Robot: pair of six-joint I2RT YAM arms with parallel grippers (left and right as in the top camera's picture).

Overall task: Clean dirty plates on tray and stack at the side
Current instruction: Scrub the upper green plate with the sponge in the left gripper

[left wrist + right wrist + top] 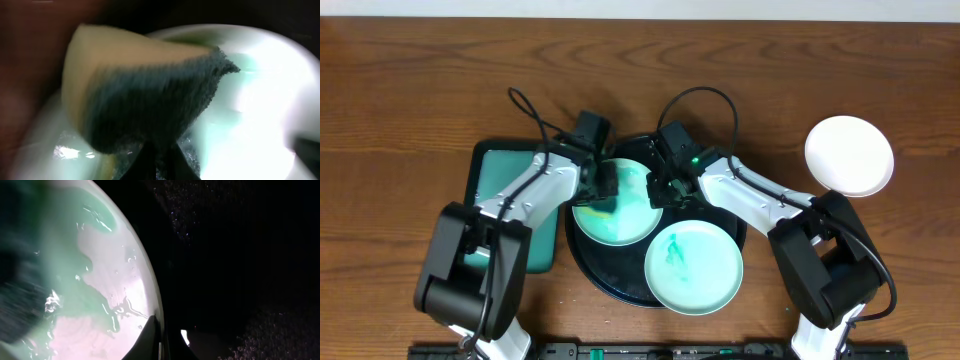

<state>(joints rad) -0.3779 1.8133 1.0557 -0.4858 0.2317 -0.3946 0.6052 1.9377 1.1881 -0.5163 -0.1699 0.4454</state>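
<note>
Dark wooden table carries the black tray, where the left gripper, clamped on a sponge, scrubs the rear mint plate while the right gripper pinches its rim. A hard stroke could skid the wet plate free of that thin hold, or into the front mint plate alongside.
</note>
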